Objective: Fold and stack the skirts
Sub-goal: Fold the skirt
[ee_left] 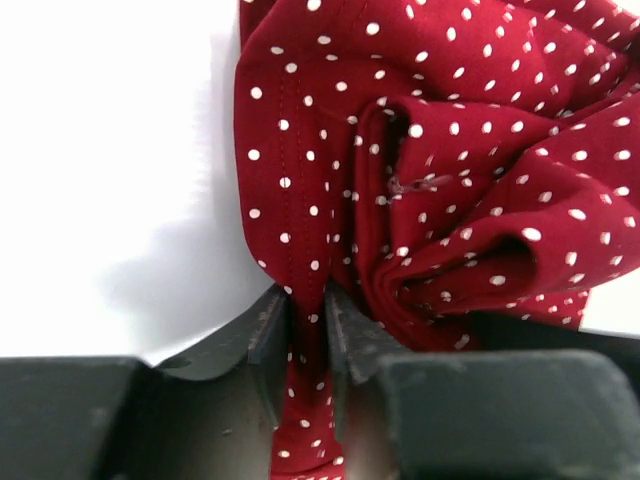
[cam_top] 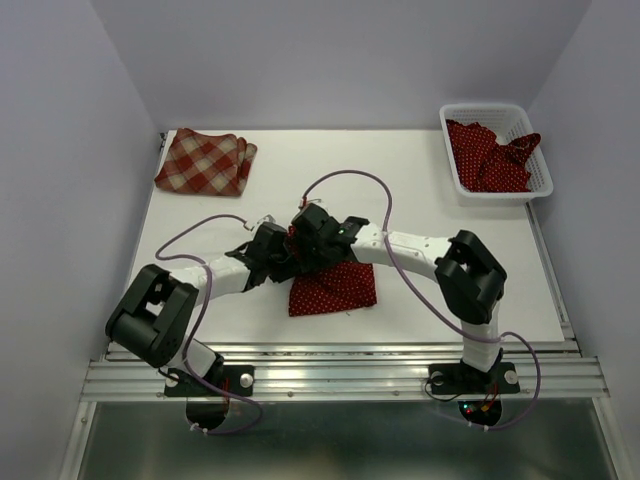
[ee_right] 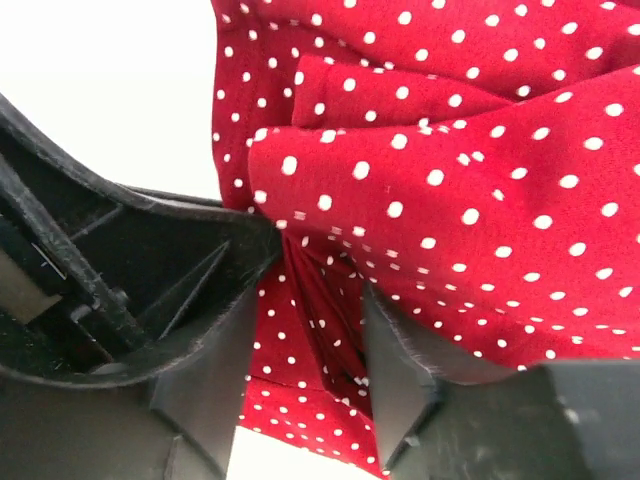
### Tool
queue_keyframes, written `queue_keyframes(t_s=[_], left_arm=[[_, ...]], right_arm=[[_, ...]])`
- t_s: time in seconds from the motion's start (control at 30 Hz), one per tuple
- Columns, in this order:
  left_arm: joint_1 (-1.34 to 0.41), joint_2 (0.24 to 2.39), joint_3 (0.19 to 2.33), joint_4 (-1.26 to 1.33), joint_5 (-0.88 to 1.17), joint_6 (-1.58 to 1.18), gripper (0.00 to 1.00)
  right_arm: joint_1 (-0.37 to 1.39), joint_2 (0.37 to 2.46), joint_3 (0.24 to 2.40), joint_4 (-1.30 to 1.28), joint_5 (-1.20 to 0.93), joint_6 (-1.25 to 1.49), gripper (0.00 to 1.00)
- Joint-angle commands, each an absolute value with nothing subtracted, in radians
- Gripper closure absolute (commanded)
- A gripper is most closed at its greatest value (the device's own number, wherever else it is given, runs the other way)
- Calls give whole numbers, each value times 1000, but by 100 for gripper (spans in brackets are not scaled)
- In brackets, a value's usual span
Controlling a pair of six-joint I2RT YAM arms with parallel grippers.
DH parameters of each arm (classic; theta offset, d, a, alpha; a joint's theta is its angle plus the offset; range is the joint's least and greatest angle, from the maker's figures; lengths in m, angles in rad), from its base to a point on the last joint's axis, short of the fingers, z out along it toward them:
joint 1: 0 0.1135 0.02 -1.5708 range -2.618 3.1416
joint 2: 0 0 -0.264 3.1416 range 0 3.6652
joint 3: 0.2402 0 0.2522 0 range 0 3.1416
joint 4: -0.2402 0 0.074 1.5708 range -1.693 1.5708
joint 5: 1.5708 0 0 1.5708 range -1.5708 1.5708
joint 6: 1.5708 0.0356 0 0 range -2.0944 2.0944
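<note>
— Where do we see the skirts?
— One dotted skirt [cam_top: 335, 290] lies bunched on the white table [cam_top: 400, 170], near our edge. The plaid skirt [cam_top: 203, 162] lies folded far left, and a second dotted skirt [cam_top: 490, 160] fills the basket [cam_top: 495, 108] far right. Pale walls [cam_top: 330, 60] enclose us.
— And our grippers?
— Our left gripper [ee_left: 308, 300] pinches a fold narrowly. Our right gripper [ee_right: 310, 270] stands apart, with cloth loose between.

Two arms in shot, left arm [cam_top: 215, 280] and right arm [cam_top: 415, 248]: white tube links, chunky black joint housings. Purple cables [cam_top: 345, 176] loop off both. Black bases [cam_top: 470, 380] on a ribbed silver rail [cam_top: 340, 372] at the table's near edge. Fingers [ee_left: 262, 335] matte black, scuffed.
</note>
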State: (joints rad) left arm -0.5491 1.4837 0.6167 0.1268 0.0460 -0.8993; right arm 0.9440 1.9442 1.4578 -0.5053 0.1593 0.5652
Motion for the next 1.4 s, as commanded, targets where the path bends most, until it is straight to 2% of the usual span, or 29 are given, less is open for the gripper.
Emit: queue_keyframes(t_s=[0.0, 0.13, 0.2, 0.23, 0.27, 0.33, 0.37, 0.43, 0.47, 0.5, 0.63, 0.83, 1.07, 1.23, 1.27, 1.37], left_arm=[[-558, 1414, 615, 37, -14, -891, 66], [-558, 1336, 614, 2, -69, -896, 61], [-557, 1303, 614, -33, -80, -896, 55], [-557, 1292, 617, -44, -87, -897, 50], [-557, 1281, 618, -55, -94, -897, 50], [-558, 1241, 620, -95, -106, -900, 40], [-557, 1223, 620, -122, -121, -903, 29], [-557, 1164, 617, -153, -141, -908, 20], [-557, 1143, 618, -188, -164, -911, 8], [-557, 1123, 620, -208, -173, -911, 2], [-557, 1003, 614, -293, -225, -933, 1], [-554, 901, 565, -331, -245, -959, 1], [-555, 896, 514, -308, -216, -962, 1], [-555, 922, 469, -216, -154, -959, 1], [-554, 923, 451, -201, -128, -959, 1], [-555, 934, 416, -137, -81, -962, 1]], right_arm=[[954, 1835, 1488, -448, 111, 552, 35], [954, 1696, 1457, -439, 92, 551, 26], [954, 1643, 1412, -417, 86, 545, 14], [954, 1590, 1392, -396, 89, 545, 0], [954, 1589, 1372, -388, 95, 545, 0], [954, 1525, 1319, -384, 127, 543, 0], [954, 1491, 1303, -383, 141, 525, 0], [954, 1467, 1258, -387, 186, 505, 0], [954, 1445, 1243, -387, 192, 486, 0], [945, 1445, 1229, -385, 199, 485, 0], [936, 1410, 1155, -382, 207, 457, 0], [936, 1460, 1094, -307, 83, 325, 0], [936, 1566, 1066, -188, -28, 46, 0], [936, 1608, 1043, -109, -37, -23, 1], [936, 1612, 1042, -104, -41, -32, 3], [945, 1643, 1043, -97, -22, -41, 21]])
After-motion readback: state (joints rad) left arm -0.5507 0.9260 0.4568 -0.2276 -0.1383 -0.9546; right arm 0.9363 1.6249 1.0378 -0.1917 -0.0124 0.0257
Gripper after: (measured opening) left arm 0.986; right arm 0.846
